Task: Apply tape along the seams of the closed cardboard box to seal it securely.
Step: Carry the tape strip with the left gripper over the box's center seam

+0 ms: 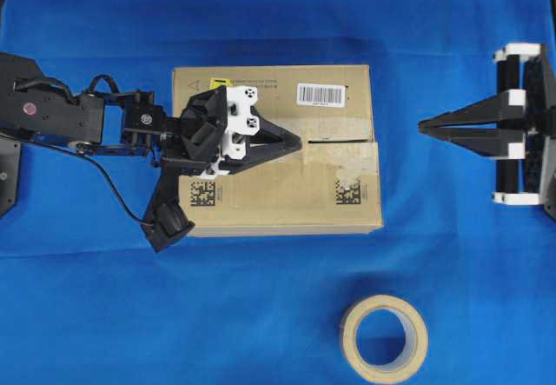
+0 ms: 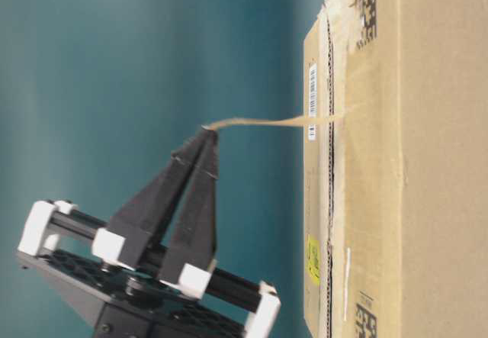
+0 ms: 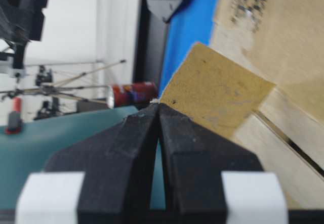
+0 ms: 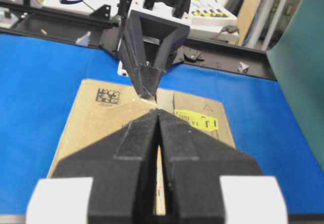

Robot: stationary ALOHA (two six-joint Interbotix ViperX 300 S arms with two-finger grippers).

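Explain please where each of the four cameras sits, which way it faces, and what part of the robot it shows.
Overhead exterior: above, looking straight down on the cardboard box, tape roll, left gripper, right gripper.
Table-level exterior: low, image turned sideways; one gripper pinches the tape.
Left wrist-mounted: behind shut jaws gripping the tape's corner over the seams.
Right wrist-mounted: behind shut, empty jaws, facing the box.
Shared: overhead and right wrist views both show the yellow sticker.
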